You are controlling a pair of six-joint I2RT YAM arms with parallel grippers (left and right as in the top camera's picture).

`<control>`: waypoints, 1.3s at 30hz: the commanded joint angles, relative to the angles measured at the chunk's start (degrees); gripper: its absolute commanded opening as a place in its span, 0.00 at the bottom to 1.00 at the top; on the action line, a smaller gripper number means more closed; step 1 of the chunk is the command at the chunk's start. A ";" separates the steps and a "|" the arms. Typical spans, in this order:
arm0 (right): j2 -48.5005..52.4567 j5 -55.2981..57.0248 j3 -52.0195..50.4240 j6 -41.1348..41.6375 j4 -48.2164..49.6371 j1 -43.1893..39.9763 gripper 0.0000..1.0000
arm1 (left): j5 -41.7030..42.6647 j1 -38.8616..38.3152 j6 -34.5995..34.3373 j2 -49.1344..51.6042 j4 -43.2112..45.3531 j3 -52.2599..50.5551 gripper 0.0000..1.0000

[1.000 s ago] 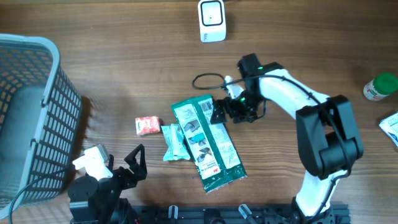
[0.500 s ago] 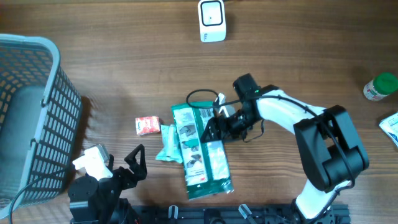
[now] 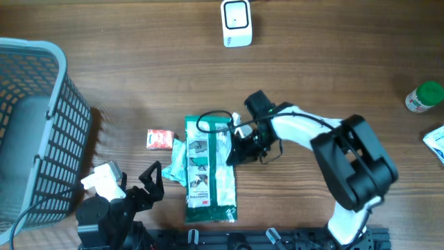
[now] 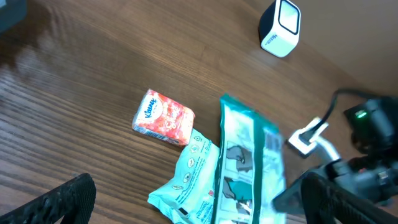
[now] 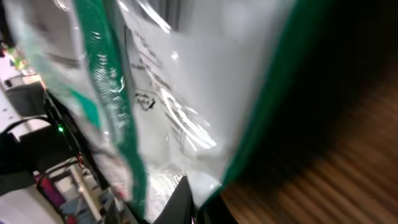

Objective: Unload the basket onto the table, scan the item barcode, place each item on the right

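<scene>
Left gripper [image 3: 147, 186] is parked at the near edge with its jaws spread wide and nothing between them, just right of the grey basket [image 3: 41, 104].

Moving right, the red Kleenex pack [image 3: 159, 139] lies flat. The small teal pouch [image 3: 177, 163] sits beside it, half tucked under the long green-and-white packet [image 3: 208, 173]. That packet is the item I mean to scan. Over the last second it has slid left and swung round, so it now lies almost straight towards me. It has crowded the pouch and nudged the Kleenex pack a little.

The right gripper [image 3: 236, 151] followed it across and has only now snapped closed on its right-hand edge. The wrist view shows film pressed right up at the fingers. I judge that as pushing over and the lift to come. I cannot make out where the barcode sits.

A black cable loop [image 3: 211, 121] lies across the packet's far end and could snag as it rises. The scanner [image 3: 236, 22] stands at the far edge with bare wood all the way between. Well to the right, a green-capped bottle [image 3: 424, 97] and another packet [image 3: 436, 142] sit clear of that path.
</scene>
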 commanded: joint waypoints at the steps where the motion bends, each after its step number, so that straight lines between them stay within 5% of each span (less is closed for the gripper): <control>1: -9.88 0.04 6.23 -9.70 -4.98 -0.68 0.04 | 0.92 0.31 -0.31 -0.42 0.13 -0.09 1.00; 4: -15.47 9.05 7.93 -12.55 -11.69 -0.68 0.04 | 0.92 0.31 -0.31 -0.42 0.13 -0.09 1.00; 7: -16.44 26.77 7.91 -6.82 -16.33 -0.68 0.04 | 0.92 0.31 -0.31 -0.42 0.13 -0.09 1.00; 14: -16.46 32.02 8.59 -6.29 -15.89 -0.68 0.05 | 0.92 0.31 -0.31 -0.42 0.13 -0.09 1.00; 19: -16.46 42.80 19.41 -6.84 -28.09 -0.68 0.04 | 0.92 0.31 -0.31 -0.42 0.13 -0.09 1.00; 23: -16.46 36.61 27.30 -9.33 -36.65 -0.26 0.05 | 0.92 0.31 -0.31 -0.42 0.13 -0.09 1.00; 29: -14.10 30.27 23.82 -6.49 -30.34 4.04 0.04 | 0.92 0.31 -0.31 -0.42 0.13 -0.09 1.00; 31: -12.00 30.23 21.86 -3.63 -27.12 5.51 0.22 | 0.92 0.31 -0.31 -0.42 0.13 -0.09 1.00; 32: -10.49 30.01 20.94 -3.37 -25.11 6.80 0.53 | 0.92 0.31 -0.31 -0.42 0.13 -0.09 1.00; 33: -8.66 29.03 19.26 -3.43 -21.64 8.48 0.70 | 0.92 0.31 -0.31 -0.42 0.13 -0.09 1.00; 36: -2.54 25.79 12.17 -0.24 -9.77 13.31 0.74 | 0.92 0.31 -0.31 -0.42 0.13 -0.09 1.00; 38: 1.51 29.18 10.97 7.54 -6.82 15.02 0.98 | 0.92 0.31 -0.31 -0.42 0.13 -0.09 1.00; 39: 1.57 32.39 10.97 11.67 -6.88 15.08 1.00 | 0.92 0.31 -0.31 -0.42 0.13 -0.09 1.00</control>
